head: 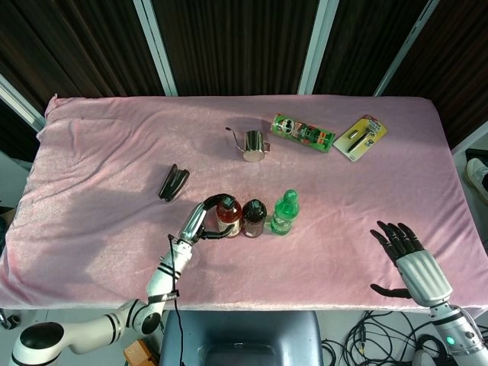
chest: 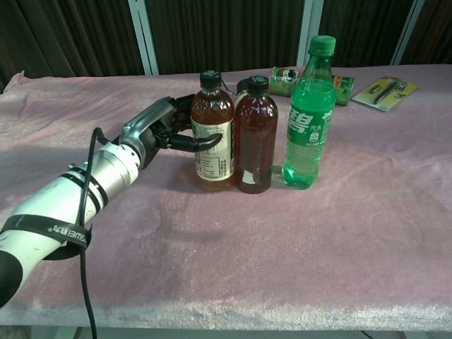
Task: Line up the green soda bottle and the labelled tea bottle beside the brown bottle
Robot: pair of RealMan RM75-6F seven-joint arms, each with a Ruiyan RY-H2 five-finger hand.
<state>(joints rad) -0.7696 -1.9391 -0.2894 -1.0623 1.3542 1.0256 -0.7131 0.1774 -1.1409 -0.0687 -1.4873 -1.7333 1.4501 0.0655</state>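
Your left hand (chest: 159,133) is grasping the labelled tea bottle (chest: 215,132), which is standing upright against the brown bottle's (chest: 254,137) left side, with the green soda bottle (chest: 308,115) just beside it on the right. Your right hand (head: 408,252) is hovering released, fingers spread, near the pink tablecloth's (head: 107,145) front right edge. Dark curtains are hanging behind the table, and bare cloth is lying open to the row's left and front.

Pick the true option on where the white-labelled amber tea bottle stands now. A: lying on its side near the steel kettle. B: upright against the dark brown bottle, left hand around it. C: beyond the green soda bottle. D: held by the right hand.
B: the white-labelled amber tea bottle stands upright against the dark brown bottle, the left hand wrapped around it.
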